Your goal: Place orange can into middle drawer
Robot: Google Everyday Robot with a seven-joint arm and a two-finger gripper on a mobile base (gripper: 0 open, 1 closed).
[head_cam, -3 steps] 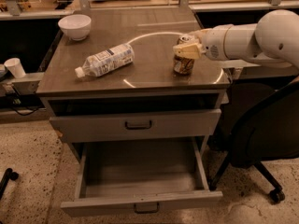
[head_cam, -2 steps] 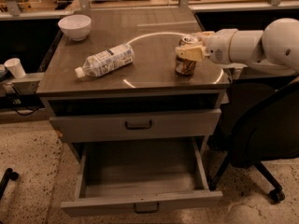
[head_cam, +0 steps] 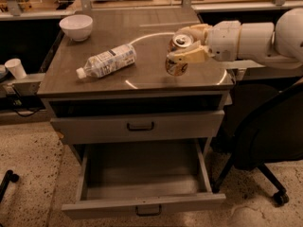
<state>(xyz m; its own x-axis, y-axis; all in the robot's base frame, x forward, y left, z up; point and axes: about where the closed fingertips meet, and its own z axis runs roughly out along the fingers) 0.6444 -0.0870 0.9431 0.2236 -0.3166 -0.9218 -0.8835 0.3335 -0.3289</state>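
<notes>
Paper cup [head_cam: 14, 67] stands at the far left, off the cabinet on a lower ledge. Next comes a white bowl [head_cam: 75, 26] at the back left corner of the cabinet top [head_cam: 71, 82], and near the middle a plastic bottle [head_cam: 106, 60] lies on its side, cap toward the front left. None of these belongs to the job.

Below the top, the upper drawer [head_cam: 137, 126] is closed flush. The middle drawer [head_cam: 142, 205] beneath it is pulled fully out, and its grey tray is open to the camera, so the target is ready to receive.

Right of centre, the orange can [head_cam: 176, 68] is pinched in the gripper [head_cam: 180, 46], one pale finger across its front and the other behind its silver top. The can leans over and seems to sit just above the top, not on it, though the gap under it is hard to read. It hangs over the right front part of the top, well apart from the bottle. The white arm [head_cam: 246, 37] reaches in from the right edge, above a dark office chair [head_cam: 265, 141] parked beside the cabinet.

Judging from this, the grasp is made and the lift looks begun. What remains is the larger part: carry the can forward past the front edge, lower it over the open tray, set it inside and let go.
</notes>
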